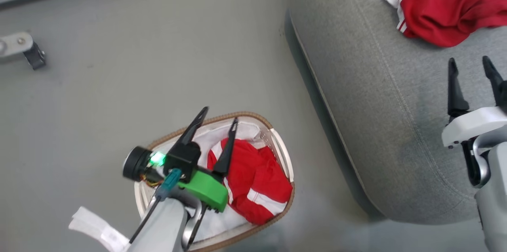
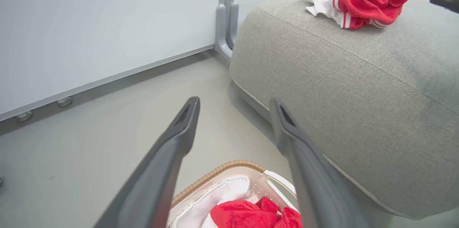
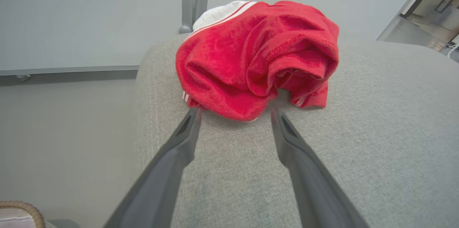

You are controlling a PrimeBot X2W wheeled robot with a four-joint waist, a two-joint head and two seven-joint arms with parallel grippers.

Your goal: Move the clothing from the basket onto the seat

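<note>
Head view: the left gripper (image 1: 220, 114) is seen above the basket (image 1: 253, 115), its two fingers spread wide with nothing between them. A red garment (image 1: 257, 180) with white stripes is seen crumpled in the basket, on white material (image 1: 247, 130). The basket is set on the grey floor (image 1: 119, 85), just beside the seat (image 1: 376, 105). A second garment (image 1: 447, 6), red with a white panel, is laid on the seat near its far edge. The right gripper (image 1: 468, 60) is held over the seat, short of that garment, with its fingers parted and empty.

From the right wrist, something unclear from the head is shown: the fingertips are placed close before the second garment's folds, one to each side. Whether they touch it cannot be told. From the left wrist, a pale wall panel (image 2: 89, 34) and a grey upright post (image 2: 226, 23) behind the seat are brought into sight, and the second garment is seen heaped near the seat's corner.
</note>
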